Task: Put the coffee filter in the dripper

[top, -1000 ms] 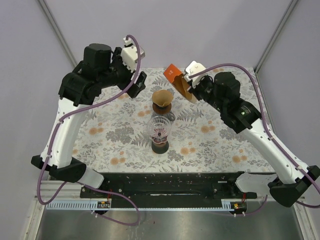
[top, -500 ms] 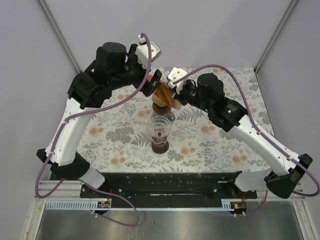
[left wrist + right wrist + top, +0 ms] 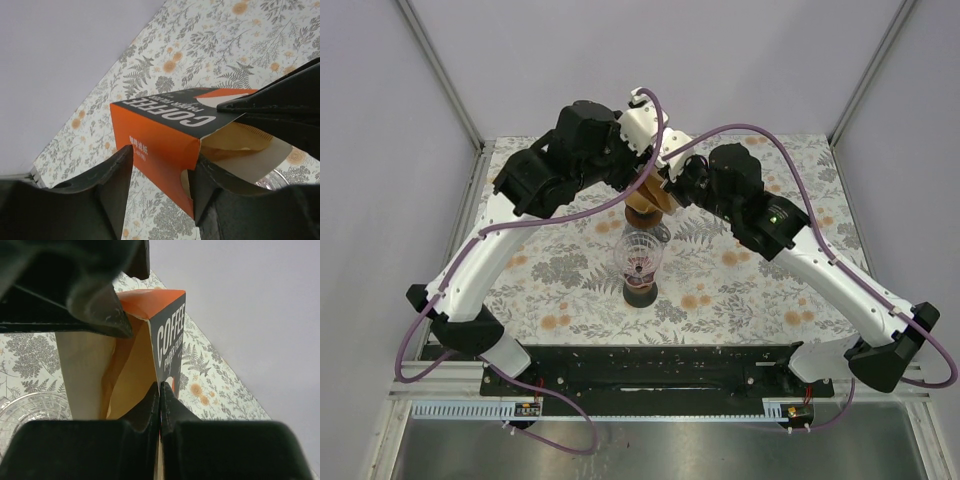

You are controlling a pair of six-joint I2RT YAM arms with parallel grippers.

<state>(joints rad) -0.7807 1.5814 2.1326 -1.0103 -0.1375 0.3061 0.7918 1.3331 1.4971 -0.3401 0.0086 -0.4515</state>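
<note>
My right gripper [image 3: 160, 387] is shut on the edge of the black wall of an orange and black coffee filter box [image 3: 170, 335], which it holds in the air with its mouth open. Brown paper filters [image 3: 240, 142] show inside the box [image 3: 160, 145]. My left gripper [image 3: 162, 160] straddles the box's orange side wall at the mouth. Its jaws stand apart, with a gap at the left finger [image 3: 112, 185]. The glass dripper [image 3: 640, 255] stands on a dark base mid-table, below both grippers. Its rim also shows in the right wrist view [image 3: 25, 410].
A brown cone on a dark foot [image 3: 642, 212] stands just behind the dripper, partly under the two wrists. The floral tablecloth [image 3: 750, 280] covers the table. Grey walls close in the back and sides. The left arm's fingers [image 3: 100, 310] crowd the box mouth.
Both arms swung in to the table's middle. The right one carried the box leftward over the brown cone. The left gripper reached the box's mouth and its jaws narrowed.
</note>
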